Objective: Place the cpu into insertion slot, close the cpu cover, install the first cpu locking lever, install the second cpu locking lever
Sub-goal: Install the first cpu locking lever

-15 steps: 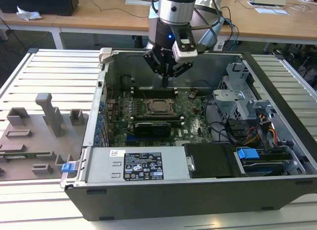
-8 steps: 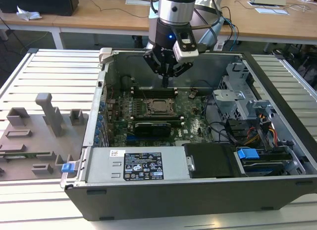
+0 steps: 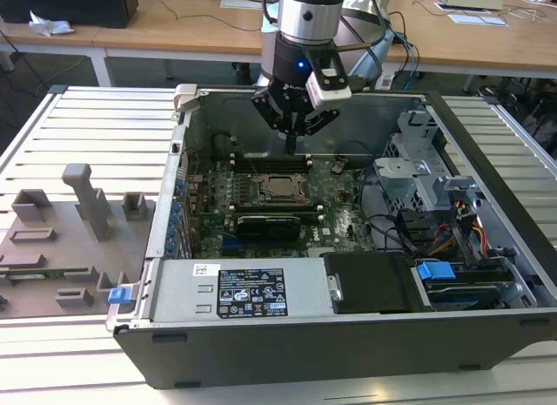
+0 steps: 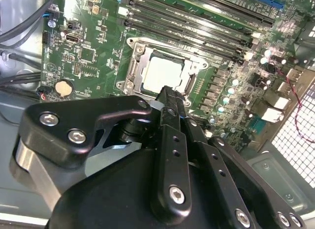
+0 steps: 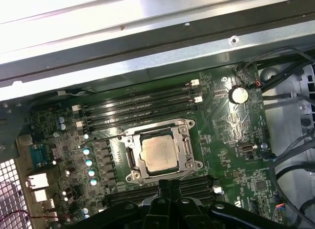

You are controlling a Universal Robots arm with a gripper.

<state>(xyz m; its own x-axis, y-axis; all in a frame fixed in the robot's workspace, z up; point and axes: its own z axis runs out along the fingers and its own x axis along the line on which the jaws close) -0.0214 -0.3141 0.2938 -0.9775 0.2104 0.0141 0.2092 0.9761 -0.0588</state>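
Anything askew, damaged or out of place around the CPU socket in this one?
Nothing stands out. The cpu sits square in the insertion slot, and the cpu cover lies flat around it. The gripper hangs above the motherboard, fingers together and holding nothing. No loose or bent parts are visible.

Occlusion log, as I read it from the remote station:

1. Arm (image 3: 309, 13): in the exterior view it runs off the picture at twelve o'clock, above the wrist.
2. Motherboard (image 3: 344, 205): in the exterior view, the strip at six o'clock of the cpu (image 3: 280, 186) lies behind the power supply (image 3: 235, 287).
3. cpu cover (image 4: 139, 66): in the second wrist view, the corner nearest the claw (image 4: 170, 95) is masked by the claw's tip. I cannot tell whether the cover is latched.
4. Memory slots (image 5: 194, 182): in the first wrist view their middle stretch is behind the claw, which is itself cropped by the picture's edge.
5. Grey fixture plate (image 3: 52, 248): it lies at nine o'clock of the case (image 3: 348, 353) and is cropped by the picture's edge.
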